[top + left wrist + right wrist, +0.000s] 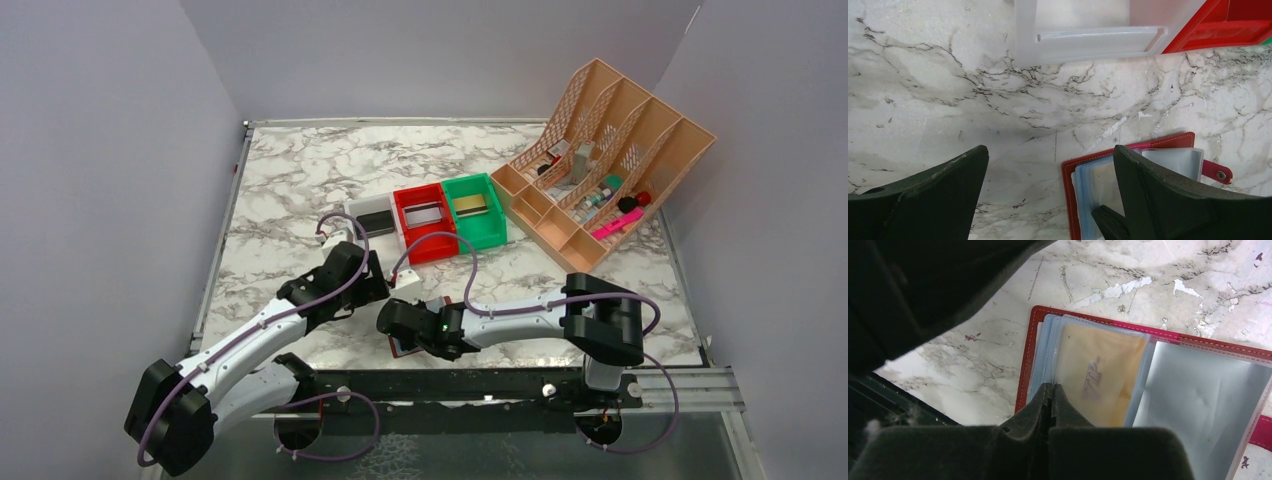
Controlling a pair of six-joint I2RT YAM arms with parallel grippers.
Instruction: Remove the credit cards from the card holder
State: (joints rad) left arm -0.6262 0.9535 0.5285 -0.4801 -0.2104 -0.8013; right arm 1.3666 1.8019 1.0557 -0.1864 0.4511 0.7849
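Observation:
The card holder [1033,355], dark red with light-blue clear pockets, lies open on the marble near the front edge, and a sliver of it [398,348] shows under the right arm. A gold credit card [1098,375] sits inside its left pocket; the right pocket [1198,395] looks empty. My right gripper [1050,386] is shut, its tips resting on the left edge of the pocket stack; whether a sleeve is pinched I cannot tell. My left gripper [1050,195] hangs open just behind and left of the holder [1098,185], its right finger [1168,200] over the pockets.
Three small bins stand in a row behind the holder: a clear one [352,212] with a black card [375,221], a red one [440,245] with a silver card [424,213], a green one [490,235] with a gold card [470,205]. A peach desk organizer [605,160] fills the back right.

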